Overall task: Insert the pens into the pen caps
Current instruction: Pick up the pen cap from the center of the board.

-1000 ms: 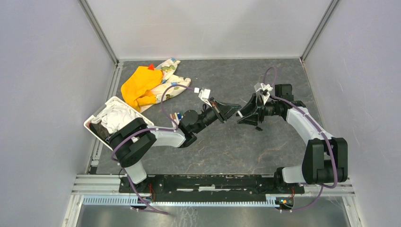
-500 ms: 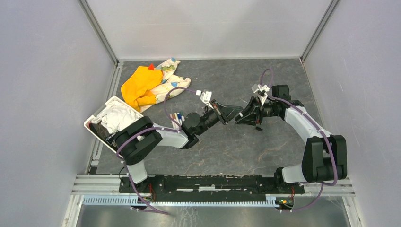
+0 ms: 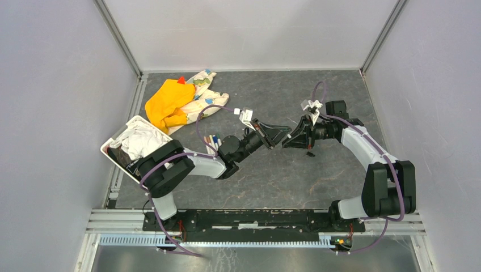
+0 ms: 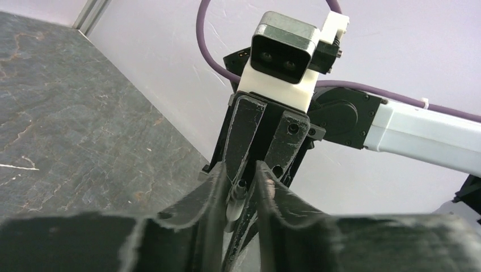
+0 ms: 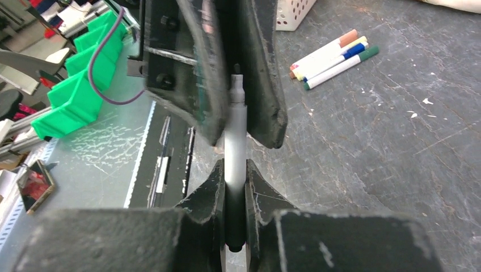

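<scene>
Clamped in the right gripper (image 5: 234, 175), the white pen (image 5: 235, 119) pointed tip-first straight into the left gripper (image 4: 239, 175), whose narrowly parted fingers' hold could not be told.

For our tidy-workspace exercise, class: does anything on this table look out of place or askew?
The white basket sits skewed, poking past the left edge of the table, heaped with crumpled white fabric. An orange cloth and a patterned cloth lie bunched in the far-left corner. Nothing looks spilled or broken.
</scene>
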Controlling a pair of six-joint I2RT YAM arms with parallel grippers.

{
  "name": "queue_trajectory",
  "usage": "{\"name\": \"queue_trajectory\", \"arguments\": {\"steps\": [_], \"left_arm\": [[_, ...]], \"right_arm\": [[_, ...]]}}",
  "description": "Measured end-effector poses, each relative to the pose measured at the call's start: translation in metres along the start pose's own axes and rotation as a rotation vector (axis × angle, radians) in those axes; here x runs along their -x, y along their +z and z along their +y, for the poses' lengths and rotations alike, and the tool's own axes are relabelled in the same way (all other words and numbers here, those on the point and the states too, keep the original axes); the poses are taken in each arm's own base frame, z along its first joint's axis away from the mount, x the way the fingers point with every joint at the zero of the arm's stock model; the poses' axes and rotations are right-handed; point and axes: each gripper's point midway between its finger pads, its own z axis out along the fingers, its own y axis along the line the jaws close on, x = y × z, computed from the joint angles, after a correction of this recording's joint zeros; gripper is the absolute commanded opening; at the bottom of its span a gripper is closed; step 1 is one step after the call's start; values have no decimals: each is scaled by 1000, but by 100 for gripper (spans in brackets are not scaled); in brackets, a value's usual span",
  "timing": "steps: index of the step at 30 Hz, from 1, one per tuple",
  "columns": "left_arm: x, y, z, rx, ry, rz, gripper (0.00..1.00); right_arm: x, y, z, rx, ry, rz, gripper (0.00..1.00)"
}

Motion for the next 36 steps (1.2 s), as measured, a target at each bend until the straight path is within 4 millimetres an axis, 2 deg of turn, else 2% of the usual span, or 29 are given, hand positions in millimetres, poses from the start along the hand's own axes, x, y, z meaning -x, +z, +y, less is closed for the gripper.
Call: {"name": "queue_trajectory", "arguments": {"steps": [4,7,10,13,16,19,25,29,32,36], "left_arm": [[2,-6,3,32,10,2,59],[8,-16,0,67,49,26,69],[17,-24,-10,84,146,91,74],[11,-27,-15,72,283,221,76],[-10,-23,-10,30,445,414,79],[-43,-24,5,-57,600,618,81],[-118,-47,50,-248,798,917,82],[-152,-27,71,-352,857,996,81],[-166,-3,85,-387,896,1009,79],[-181,13,103,-384,905,1042,75]], "right_arm": [[-2,-4,-10,-53,-28,27,0],[-1,-17,-24,-154,-72,56,0],[8,-43,-41,-318,-157,89,0],[19,-79,-57,-517,-264,138,0],[29,-116,-67,-691,-351,183,0],[32,-149,-75,-819,-385,218,0],[11,-195,-83,-921,-319,252,0],[-5,-211,-86,-912,-241,252,0],[-9,-212,-84,-899,-227,247,0],[-9,-210,-80,-883,-226,238,0]]}}
